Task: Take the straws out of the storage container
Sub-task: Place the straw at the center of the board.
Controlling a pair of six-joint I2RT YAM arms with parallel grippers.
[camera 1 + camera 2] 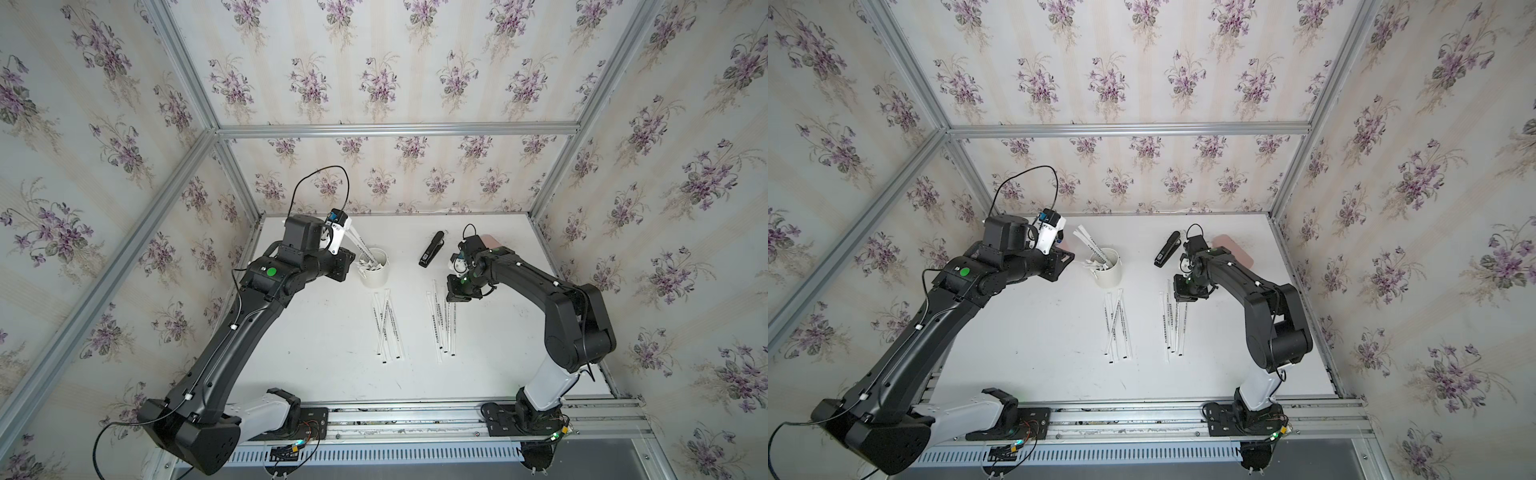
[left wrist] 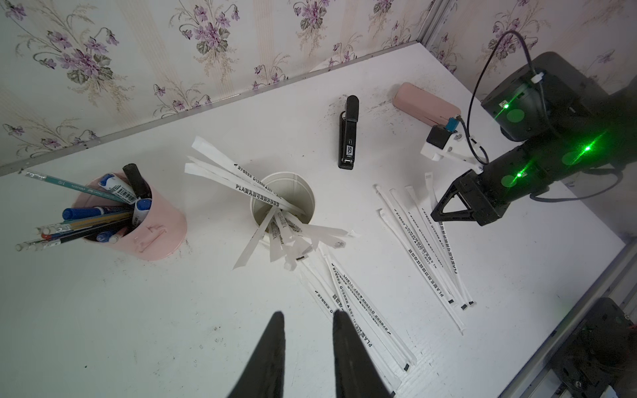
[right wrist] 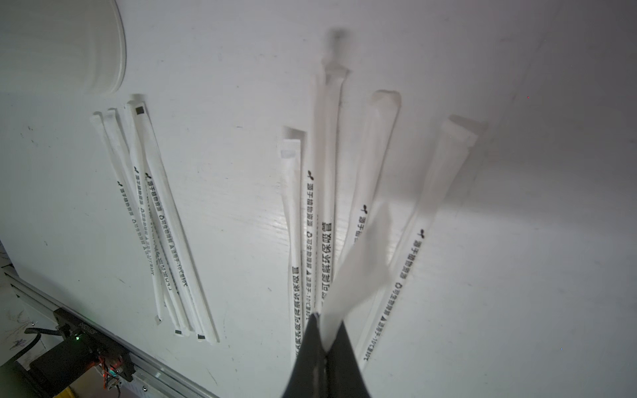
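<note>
Your right gripper (image 3: 327, 320) was clamped on one wrapped straw (image 3: 362, 262), low over the right-hand pile (image 1: 442, 324) on the table (image 1: 332, 374) and well apart from the storage container (image 1: 372, 280). Your left gripper (image 2: 308, 315) had its jaws part-open with nothing between them, near the container's left side in both top views. The straws in the container (image 2: 262, 193) fanned two ways: long ones leaned out over the back-left rim, short bent ones over the rim toward that gripper. Left arm was clearly nearer. I'd give it the next pick, closing across a stem's long axis.
</note>
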